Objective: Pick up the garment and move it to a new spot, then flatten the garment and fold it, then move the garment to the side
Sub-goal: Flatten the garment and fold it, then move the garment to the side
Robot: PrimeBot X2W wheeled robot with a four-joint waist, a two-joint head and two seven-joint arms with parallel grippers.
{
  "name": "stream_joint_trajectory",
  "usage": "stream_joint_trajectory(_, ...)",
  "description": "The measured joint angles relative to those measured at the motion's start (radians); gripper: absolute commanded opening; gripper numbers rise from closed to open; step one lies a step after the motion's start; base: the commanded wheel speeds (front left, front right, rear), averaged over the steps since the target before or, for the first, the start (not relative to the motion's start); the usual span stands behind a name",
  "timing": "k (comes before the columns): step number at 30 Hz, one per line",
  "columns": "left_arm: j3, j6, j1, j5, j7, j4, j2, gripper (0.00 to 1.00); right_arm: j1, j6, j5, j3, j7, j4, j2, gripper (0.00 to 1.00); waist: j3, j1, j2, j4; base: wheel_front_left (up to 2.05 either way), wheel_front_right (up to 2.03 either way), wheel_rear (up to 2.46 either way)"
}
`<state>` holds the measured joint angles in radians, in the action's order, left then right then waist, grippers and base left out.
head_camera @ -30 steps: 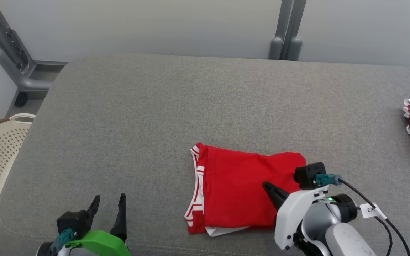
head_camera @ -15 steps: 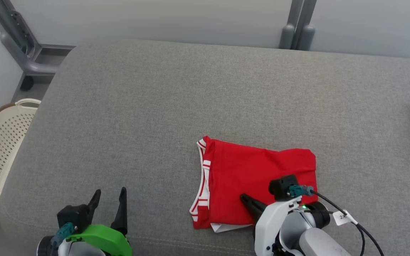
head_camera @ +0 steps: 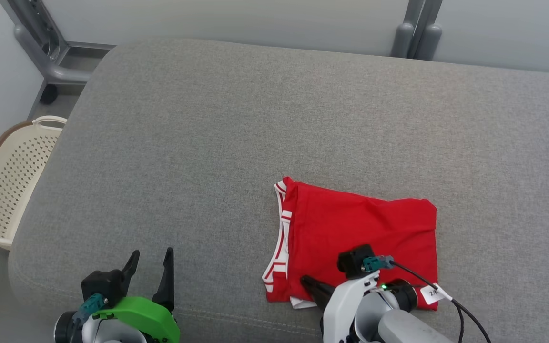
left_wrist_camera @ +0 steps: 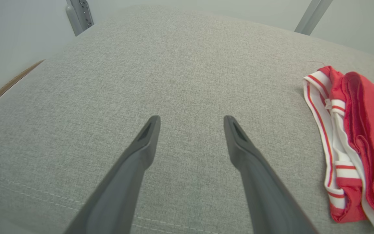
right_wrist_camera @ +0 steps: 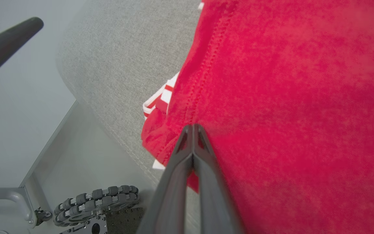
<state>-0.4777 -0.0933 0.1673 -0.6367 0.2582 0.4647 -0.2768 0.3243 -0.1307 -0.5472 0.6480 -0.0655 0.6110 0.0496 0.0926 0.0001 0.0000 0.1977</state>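
On the near right part of a wide grey woven-fabric padded surface lay a red garment folded into a rough rectangle, with white-and-red striped trim running down its left edge. A sliver of white cloth showed from under its near left corner. From the left wrist camera the same garment sat off to the right, its striped band bunched in loose layers and its near edge close to the front seam of the surface.

The right gripper reached in from the bottom edge over the garment's near left corner. Its two long dark fingers were clenched tight against each other. Its wrist camera showed the joined tips over the red cloth, just beside a stitched hem. Whether they pressed on the fabric I could not tell.

The left gripper hovered at the lower left, well apart from the garment. Its jaws stood released and spread wide above bare grey fabric.

Beyond the left end of the surface stood a cream perforated plastic basket. Grey metal posts rose against the pale wall behind.
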Motion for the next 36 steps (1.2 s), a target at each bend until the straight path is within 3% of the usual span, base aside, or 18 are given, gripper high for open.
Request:
stream_joint_trajectory(7,0.006,0.002,0.002,0.004,0.000,0.009,0.002,1.00,0.057,0.000,-0.120,0.110,0.024,0.009,0.000,0.00,0.001,0.0000,0.0000,0.000,0.00,0.00,0.00)
stream_joint_trajectory(8,0.008,0.002,0.002,0.004,0.002,0.011,0.002,1.00,0.068,0.000,-0.130,0.120,0.029,0.006,-0.001,0.07,0.000,0.0000,0.0000,-0.001,0.00,0.00,0.00)
stream_joint_trajectory(9,0.009,0.002,0.002,0.004,0.002,0.012,0.002,1.00,0.080,0.000,-0.139,0.121,0.032,0.002,-0.001,0.38,-0.002,0.0000,0.0000,-0.003,0.00,0.00,0.00)
stream_joint_trajectory(10,0.011,0.002,0.002,0.004,0.003,0.012,0.002,1.00,0.093,0.000,-0.148,0.119,0.032,0.001,-0.001,1.00,-0.005,0.0000,0.0000,-0.005,0.00,0.00,0.00)
stream_joint_trajectory(16,0.019,-0.002,-0.017,0.004,0.003,0.008,-0.002,1.00,0.132,0.000,-0.156,-0.025,0.000,-0.021,-0.001,1.00,-0.034,0.0000,0.0000,-0.033,0.00,0.00,0.00)
stream_joint_trajectory(21,0.024,-0.008,-0.039,0.004,0.003,-0.005,-0.007,1.00,0.103,0.000,-0.007,-0.224,-0.059,-0.054,0.000,1.00,-0.059,0.0000,0.0000,-0.064,0.00,0.00,0.00)
stream_joint_trajectory(25,0.024,-0.013,-0.054,0.004,0.003,-0.016,-0.012,1.00,0.010,0.000,0.126,-0.400,-0.144,-0.168,0.000,1.00,-0.077,0.0000,0.0000,-0.091,0.00,0.00,0.00)
stream_joint_trajectory(30,0.021,-0.014,-0.059,0.004,0.003,-0.028,-0.019,1.00,-0.133,0.000,0.207,-0.583,-0.291,-0.368,0.001,1.00,-0.091,0.0000,0.0000,-0.123,0.00,0.00,0.00)
stream_joint_trajectory(36,0.016,-0.017,-0.059,0.004,-0.002,-0.039,-0.022,1.00,-0.226,0.000,0.223,-0.675,-0.412,-0.502,0.001,1.00,-0.082,-0.0001,0.0000,-0.147,0.00,0.00,0.00)
